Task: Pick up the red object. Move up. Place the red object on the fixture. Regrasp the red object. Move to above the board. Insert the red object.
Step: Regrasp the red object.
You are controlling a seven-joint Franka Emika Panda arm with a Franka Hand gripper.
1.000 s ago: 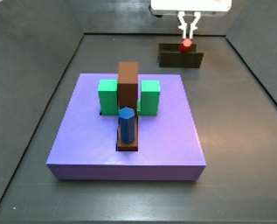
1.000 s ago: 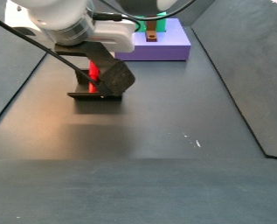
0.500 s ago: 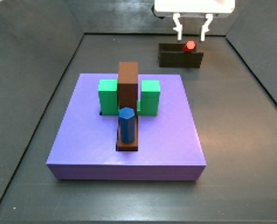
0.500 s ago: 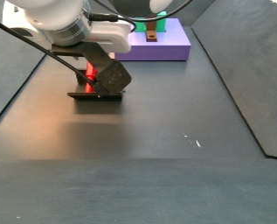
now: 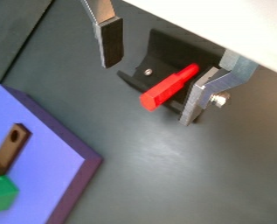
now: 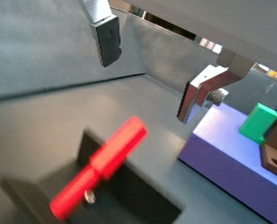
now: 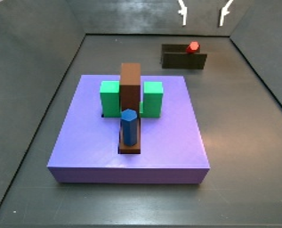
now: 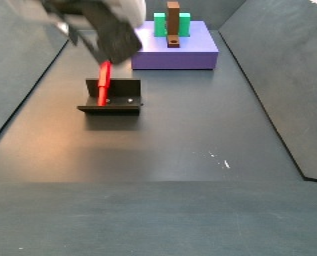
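- Fingers [image 5: 109, 39] of the gripper [image 7: 205, 12] stand spread apart with nothing between them; both wrist views show two silver plates with dark pads, well apart, the second finger [image 6: 204, 92] free of any piece.
- Gripper placement: in a side view it sits at the top edge of the frame, right of centre, above the fixture [image 7: 179, 59] and clear of it; in the other side picture it is a blurred dark shape [image 8: 101, 28] in the upper left.
- Red object [image 5: 169, 87] lies on the fixture, its length running across the recessed top; in a wrist view [image 6: 100, 165] it leans along the dark block [image 6: 128, 199], and it lies below the gap of the spread fingers without touching either.
- In a side view the red object [image 8: 105, 82] stands tilted against the upright part of the fixture [image 8: 111, 107], left of centre in the frame; in the other only its red tip [image 7: 194, 46] shows on top of the dark block, upper right.
- Board [image 7: 131, 142] fills the middle of that frame, well apart from the fixture, lavender-purple and flat on the dark desk [image 7: 238, 169].
- On the board stand two green blocks [image 7: 109, 98] with a brown bar [image 7: 131, 85] between them, and a blue peg [image 7: 129, 127] nearer the lower edge.
- Desk floor in the lower half of the side picture [image 8: 161, 180] is dark grey.
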